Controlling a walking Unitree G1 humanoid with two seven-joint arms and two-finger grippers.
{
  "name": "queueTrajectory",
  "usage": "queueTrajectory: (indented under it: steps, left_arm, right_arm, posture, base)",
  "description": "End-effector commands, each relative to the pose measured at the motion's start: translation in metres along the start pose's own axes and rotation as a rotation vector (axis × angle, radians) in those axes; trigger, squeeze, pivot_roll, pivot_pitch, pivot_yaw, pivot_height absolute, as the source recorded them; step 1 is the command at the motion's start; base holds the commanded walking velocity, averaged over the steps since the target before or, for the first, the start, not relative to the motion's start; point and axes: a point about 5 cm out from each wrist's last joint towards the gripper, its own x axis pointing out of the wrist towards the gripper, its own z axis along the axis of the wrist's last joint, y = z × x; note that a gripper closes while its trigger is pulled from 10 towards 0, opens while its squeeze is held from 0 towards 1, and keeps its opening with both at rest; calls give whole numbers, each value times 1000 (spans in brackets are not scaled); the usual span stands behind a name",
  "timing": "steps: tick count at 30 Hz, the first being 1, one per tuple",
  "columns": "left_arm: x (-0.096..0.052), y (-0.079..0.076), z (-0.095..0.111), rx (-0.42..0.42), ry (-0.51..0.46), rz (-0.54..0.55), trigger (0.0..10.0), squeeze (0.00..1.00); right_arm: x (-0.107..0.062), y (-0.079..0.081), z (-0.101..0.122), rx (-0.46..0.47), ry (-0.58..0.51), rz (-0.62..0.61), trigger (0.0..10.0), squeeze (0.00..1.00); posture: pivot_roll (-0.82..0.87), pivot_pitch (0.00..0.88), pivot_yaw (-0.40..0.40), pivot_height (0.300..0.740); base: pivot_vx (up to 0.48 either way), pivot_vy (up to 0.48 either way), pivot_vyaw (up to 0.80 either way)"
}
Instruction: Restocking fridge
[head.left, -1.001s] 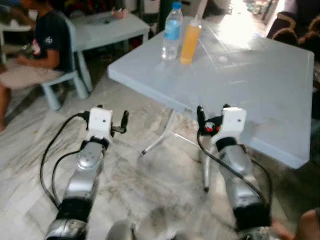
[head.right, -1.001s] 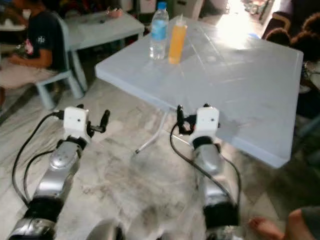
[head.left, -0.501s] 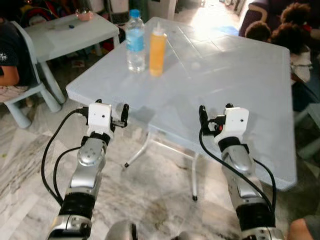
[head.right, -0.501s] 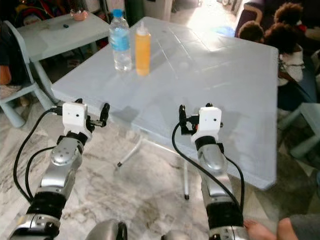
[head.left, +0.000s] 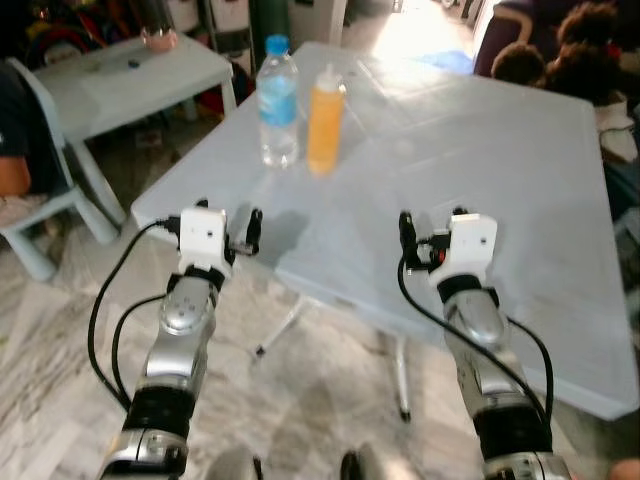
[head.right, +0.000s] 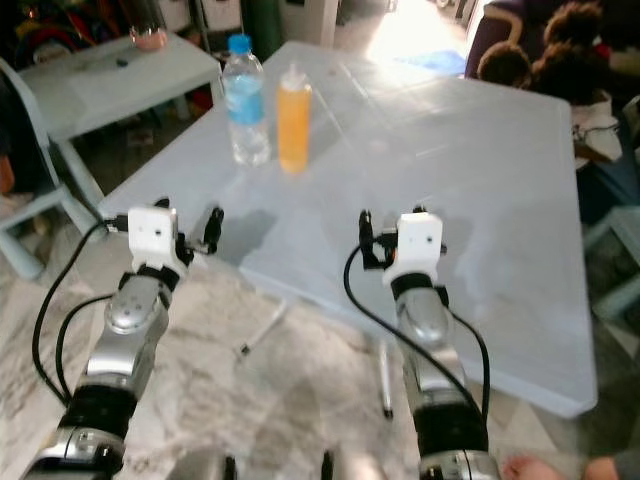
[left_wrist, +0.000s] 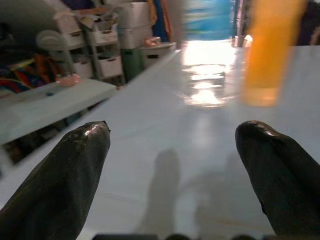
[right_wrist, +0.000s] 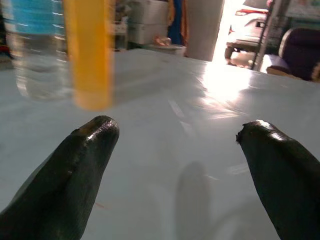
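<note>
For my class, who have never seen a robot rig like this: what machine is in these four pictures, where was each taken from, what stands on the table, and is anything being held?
This is a humanoid robot seen through its own cameras. The two wide pictures come from a stereo camera on its head, looking down at its two silver arms. The left gripper and right gripper each have two long black fingers. The two close pictures come from cameras on the wrists, looking out between those fingers. Both grippers are open, hold nothing, and hover at the near edge of a pale blue plastic table. On the table's left side stand a clear water bottle with a blue cap and label, and beside it an orange squeeze bottle. A smaller table stands further back on the robot's left.
</note>
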Motion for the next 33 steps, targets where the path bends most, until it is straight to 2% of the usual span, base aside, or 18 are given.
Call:
queueTrajectory:
  steps: [1,3,10,14,28,33]
  left_arm:
    - [0,3,0,8,-1,4,10000,0]
    - [0,2,0,10,-1,2,10000,0]
    - [-1,-4,1,26,-15,-32,10000,0]
    - [-3,-8,0,3,-16,-54,10000,0]
    - [-10,-6,1,-18,-30,-80,10000,0]
    - [-13,-3,5,16,-34,-100,10000,0]
  right_arm:
    - [2,5,2,-1,-10,17,10000,0]
    - [2,5,2,0,-11,18,10000,0]
    - [2,5,1,1,-8,16,10000,0]
    - [2,5,1,3,-6,12,10000,0]
    - [5,9,1,-2,-9,23,10000,0]
    - [9,8,9,-35,-47,39,10000,0]
  posture:
    - [-78,76,-30,740]
    - [-78,76,-30,740]
    - [-76,76,-31,740]
    - [-74,74,-30,740]
    - [-60,74,-32,740]
    - [-57,105,-24,740]
  base:
    - [360,315,-587]
    - [360,315,-694]
    - [449,0,0]
    - [444,0,0]
    - [0,0,0]
    - [0,0,0]
